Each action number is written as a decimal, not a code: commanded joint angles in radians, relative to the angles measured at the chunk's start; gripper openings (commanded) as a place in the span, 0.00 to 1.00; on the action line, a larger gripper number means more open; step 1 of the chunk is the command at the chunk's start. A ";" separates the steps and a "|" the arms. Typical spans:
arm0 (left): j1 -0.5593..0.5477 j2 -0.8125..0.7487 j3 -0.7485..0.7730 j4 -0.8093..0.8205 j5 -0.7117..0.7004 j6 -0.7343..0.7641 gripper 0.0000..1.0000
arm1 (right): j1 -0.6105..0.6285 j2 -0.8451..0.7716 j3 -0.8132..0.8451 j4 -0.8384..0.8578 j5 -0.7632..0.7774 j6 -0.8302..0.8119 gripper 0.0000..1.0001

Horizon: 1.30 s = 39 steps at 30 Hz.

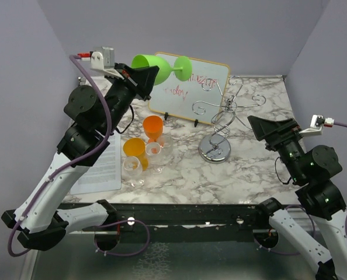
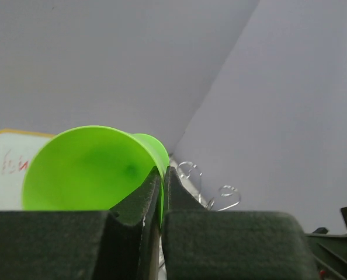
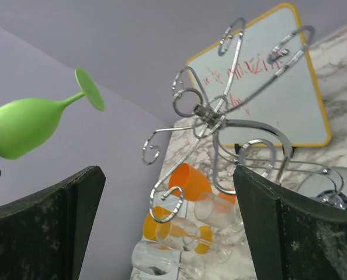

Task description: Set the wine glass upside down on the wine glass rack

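Grip on the green wine glass (image 1: 157, 63) is taken at the bowl rim alone. The left gripper (image 1: 143, 79) is closed thin on one wall of the bowl, and in the left wrist view that wall is seen pinched between the two pads. The glass is held high above the desk (image 1: 249, 169), lying on its side, with stem and foot pointed away from the gripper. Below the gripper, orange cups (image 1: 153, 127) and clear glasses (image 1: 132, 169) are grouped. Beyond the foot of the glass a whiteboard (image 1: 191, 96) is propped. The wine glass rack (image 1: 220, 111) stands ahead of the left gripper and lower, well apart from the glass. It is just in front of the right gripper (image 1: 256, 123), which is spread wide and holds nothing.

The turn to upside down is judged not yet made. A slip or swing of the glass is to be feared if it is rotated quickly, since only one thin wall is pinched. The foot could be knocked against a scroll arm if it is not lined up with a gap, and the rack could then be pushed or tipped. A dropped glass would land among the cups.
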 commanded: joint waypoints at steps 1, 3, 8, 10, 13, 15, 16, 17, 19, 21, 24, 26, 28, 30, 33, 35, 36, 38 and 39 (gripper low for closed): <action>-0.002 0.097 0.124 0.132 0.158 -0.061 0.00 | -0.002 0.038 0.042 0.175 -0.063 -0.017 1.00; -0.002 0.148 0.174 0.171 0.228 -0.085 0.00 | -0.004 0.064 0.062 0.219 -0.071 -0.003 1.00; -0.004 0.263 0.242 0.294 0.382 -0.212 0.00 | -0.003 0.142 0.099 0.360 -0.129 0.081 1.00; -0.005 0.296 0.249 0.354 0.425 -0.268 0.00 | -0.002 0.177 0.130 0.380 -0.141 0.100 1.00; -0.016 0.321 0.222 0.455 0.478 -0.336 0.00 | -0.002 0.219 0.160 0.442 -0.151 0.127 0.99; -0.039 0.338 0.223 0.478 0.487 -0.353 0.00 | -0.002 0.239 0.161 0.486 -0.175 0.165 0.95; -0.051 0.345 0.221 0.486 0.486 -0.355 0.00 | -0.003 0.249 0.156 0.506 -0.169 0.192 0.93; -0.064 0.349 0.218 0.497 0.486 -0.356 0.00 | -0.002 0.259 0.152 0.522 -0.164 0.220 0.90; -0.090 0.354 0.209 0.515 0.480 -0.359 0.00 | -0.002 0.276 0.148 0.555 -0.127 0.257 0.84; -0.109 0.355 0.197 0.539 0.474 -0.366 0.00 | -0.003 0.287 0.135 0.570 -0.076 0.311 0.80; -0.135 0.343 0.163 0.582 0.454 -0.366 0.00 | -0.003 0.302 0.102 0.662 -0.028 0.372 0.80; -0.148 0.333 0.132 0.608 0.433 -0.359 0.00 | -0.004 0.312 0.094 0.723 -0.017 0.399 0.80; -0.157 0.323 0.107 0.633 0.419 -0.359 0.00 | -0.002 0.328 0.094 0.763 -0.016 0.431 0.79; -0.166 0.315 0.081 0.668 0.409 -0.357 0.00 | -0.003 0.344 0.100 0.792 -0.023 0.452 0.77; -0.179 0.306 0.048 0.711 0.393 -0.354 0.00 | -0.002 0.361 0.104 0.808 -0.028 0.483 0.69; -0.184 0.299 0.030 0.737 0.386 -0.347 0.00 | -0.003 0.369 0.103 0.812 -0.031 0.502 0.63; -0.186 0.296 0.020 0.749 0.382 -0.344 0.00 | -0.003 0.373 0.103 0.813 -0.032 0.510 0.59; -0.191 0.293 0.006 0.768 0.375 -0.339 0.00 | -0.003 0.379 0.102 0.819 -0.036 0.525 0.53; -0.193 0.293 0.001 0.773 0.373 -0.336 0.00 | -0.003 0.381 0.099 0.827 -0.040 0.525 0.50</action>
